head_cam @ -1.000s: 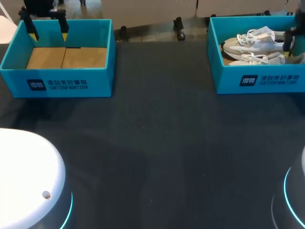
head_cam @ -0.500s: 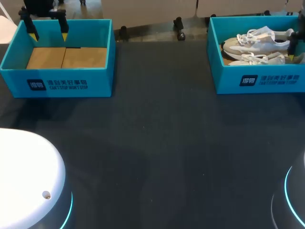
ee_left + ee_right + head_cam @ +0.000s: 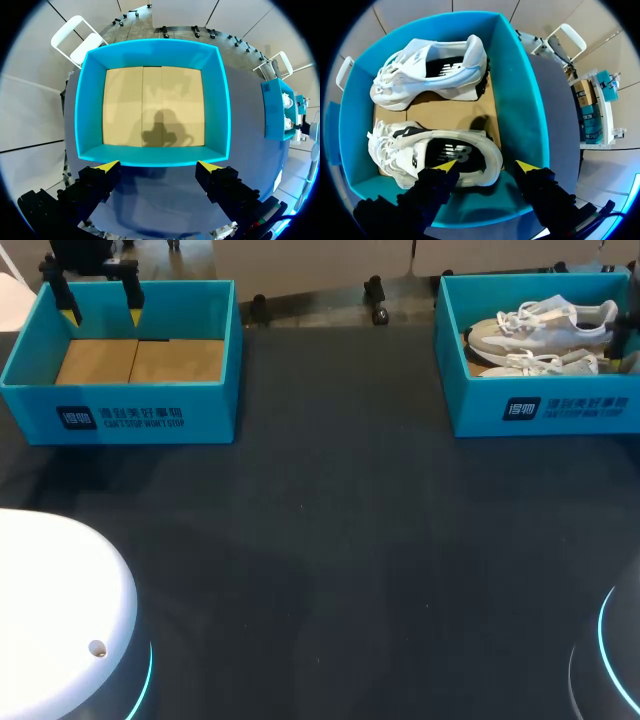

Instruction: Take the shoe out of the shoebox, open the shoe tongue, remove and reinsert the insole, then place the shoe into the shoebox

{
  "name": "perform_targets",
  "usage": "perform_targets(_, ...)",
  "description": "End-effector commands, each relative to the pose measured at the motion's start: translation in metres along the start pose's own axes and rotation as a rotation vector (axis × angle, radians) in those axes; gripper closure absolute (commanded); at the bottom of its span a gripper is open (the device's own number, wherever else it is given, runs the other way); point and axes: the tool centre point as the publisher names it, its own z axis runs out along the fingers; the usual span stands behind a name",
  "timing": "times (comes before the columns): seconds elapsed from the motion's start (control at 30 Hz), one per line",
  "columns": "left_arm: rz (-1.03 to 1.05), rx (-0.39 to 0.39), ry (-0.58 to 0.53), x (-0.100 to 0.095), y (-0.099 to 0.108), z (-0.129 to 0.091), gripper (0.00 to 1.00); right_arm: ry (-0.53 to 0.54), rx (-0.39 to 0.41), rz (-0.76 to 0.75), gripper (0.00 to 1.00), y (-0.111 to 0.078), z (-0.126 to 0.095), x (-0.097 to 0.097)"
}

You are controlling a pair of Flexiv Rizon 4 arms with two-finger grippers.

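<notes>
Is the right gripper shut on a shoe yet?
No: the right gripper is open over the shoebox, with a gap showing between one yellow fingertip and the heel of the nearer shoe.

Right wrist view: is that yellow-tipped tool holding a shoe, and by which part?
Nothing is held yet. The right tool stands open over the heel of the shoe under it in the shoebox, not closed on it.

teal shoeboxes (image 3: 130,390) (image 3: 480,405): two; white shoes (image 3: 430,65) (image 3: 400,150): two, seemingly one matched pair.
</notes>
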Motion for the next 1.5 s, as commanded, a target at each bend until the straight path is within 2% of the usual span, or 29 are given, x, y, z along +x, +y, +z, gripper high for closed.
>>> perform_targets(0.03, 0.000, 0.002, 0.000, 0.000, 0.001, 0.000, 0.00, 0.002, -0.003, -0.003, 0.33, 0.001, 0.008, 0.000)
perform_targets(0.37, 0.000, 0.002, 0.000, 0.000, 0.001, 0.000, 0.00, 0.006, 0.014, -0.032, 0.37, 0.003, 0.028, 0.004)
perform_targets(0.53, 0.000, 0.002, 0.000, 0.000, 0.001, 0.000, 0.00, 0.002, 0.028, -0.046, 0.36, 0.005, 0.038, 0.005)
perform_targets(0.67, 0.000, 0.002, 0.000, 0.000, 0.001, 0.000, 0.00, 0.000, 0.038, -0.046, 0.40, 0.005, 0.045, 0.003)
perform_targets(0.73, 0.000, 0.002, 0.000, 0.000, 0.001, 0.000, 0.00, 0.001, 0.046, -0.046, 0.49, 0.005, 0.048, 0.003)
perform_targets(0.8, 0.000, 0.002, 0.000, 0.000, 0.001, 0.000, 0.00, 0.000, 0.056, -0.049, 0.54, 0.005, 0.050, 0.003)
perform_targets(0.9, 0.000, 0.002, 0.000, 0.000, 0.001, 0.000, 0.00, -0.008, 0.062, -0.051, 0.71, 0.004, 0.052, 0.003)
perform_targets(0.93, 0.000, 0.002, 0.000, 0.000, 0.001, 0.000, 0.00, -0.009, 0.064, -0.050, 0.81, 0.004, 0.053, 0.003)
perform_targets(0.97, 0.000, 0.002, 0.000, 0.000, 0.001, 0.000, 0.00, -0.010, 0.067, -0.047, 1.00, 0.003, 0.053, 0.002)
perform_targets(1.23, 0.000, 0.002, 0.000, 0.000, 0.001, 0.000, 0.00, -0.006, 0.080, -0.032, 1.00, -0.002, 0.043, -0.004)
perform_targets(1.5, 0.000, 0.002, 0.000, 0.000, 0.001, 0.000, 0.00, -0.010, 0.087, -0.025, 1.00, -0.003, 0.016, -0.009)
